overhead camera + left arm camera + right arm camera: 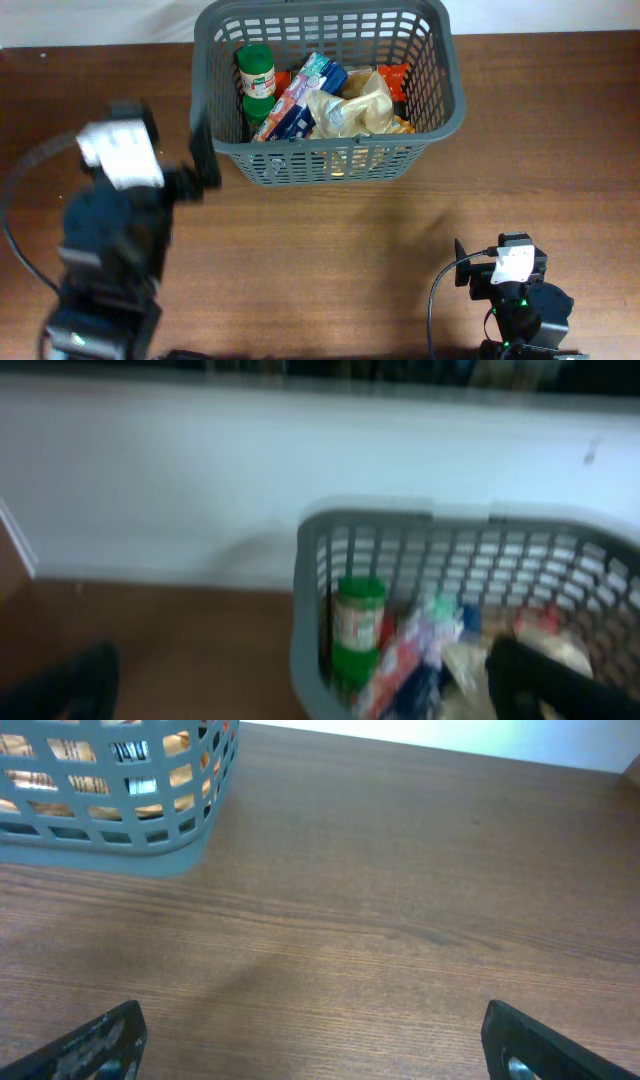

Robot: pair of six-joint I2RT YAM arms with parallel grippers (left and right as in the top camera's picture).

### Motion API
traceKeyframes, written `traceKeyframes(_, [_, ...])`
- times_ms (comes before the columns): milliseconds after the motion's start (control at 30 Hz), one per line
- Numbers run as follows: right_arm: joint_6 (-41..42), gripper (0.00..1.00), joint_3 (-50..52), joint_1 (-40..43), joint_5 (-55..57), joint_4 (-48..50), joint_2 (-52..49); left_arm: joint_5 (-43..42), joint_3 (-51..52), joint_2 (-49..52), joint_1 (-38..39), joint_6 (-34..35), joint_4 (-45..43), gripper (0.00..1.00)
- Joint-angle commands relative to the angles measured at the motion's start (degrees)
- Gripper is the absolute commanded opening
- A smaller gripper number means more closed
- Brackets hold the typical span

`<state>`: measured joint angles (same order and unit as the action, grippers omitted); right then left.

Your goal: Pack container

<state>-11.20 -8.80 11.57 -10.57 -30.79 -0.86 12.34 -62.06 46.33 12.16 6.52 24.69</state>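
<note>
The dark grey basket (325,150) stands at the back middle of the table. It holds a green-lidded jar (256,72), a red, white and blue packet (298,98), a crinkled beige bag (350,108) and an orange packet (398,75). My left gripper (205,155) is open and empty just outside the basket's left wall. The left wrist view is blurred; its fingers (300,685) spread wide, with the basket (310,610) and the jar (358,625) ahead. My right gripper (480,272) is open and empty over bare table at the front right (310,1040).
The wooden table (400,900) runs out in front of the right gripper, with the basket's corner (110,830) at the top left of the right wrist view. A white wall (200,480) stands behind the basket. Black cables (435,300) loop by the right arm.
</note>
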Motion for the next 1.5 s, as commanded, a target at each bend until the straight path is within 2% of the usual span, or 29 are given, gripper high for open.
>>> traceKeyframes(0, [-0.39, 0.99, 0.39, -0.35, 0.28, 0.20, 0.68, 0.83, 22.34, -12.15, -0.55, -0.35, -12.22, 0.99])
traceKeyframes(233, [-0.39, 0.99, 0.39, -0.35, 0.28, 0.20, 0.68, 2.69, 48.06, -28.76, -0.87, -0.35, -30.47, 0.99])
traceKeyframes(467, [-0.39, 0.99, 0.39, -0.35, 0.28, 0.20, 0.68, 2.49, 60.61, -41.03, -0.87, -0.33, -34.32, 0.99])
traceKeyframes(800, [-0.39, 0.99, 0.39, -0.35, 0.28, 0.20, 0.68, 2.49, 61.55, -46.07, -1.60, -0.33, -27.67, 0.99])
traceKeyframes(933, [-0.39, 0.99, 0.39, -0.35, 0.28, 0.20, 0.68, 2.47, 61.53, -46.03, -2.71, -0.35, -20.79, 0.99])
traceKeyframes(1467, [-0.39, 0.99, 0.39, -0.35, 0.28, 0.20, 0.68, 2.47, 61.48, -45.55, -2.71, -0.35, -21.18, 0.99])
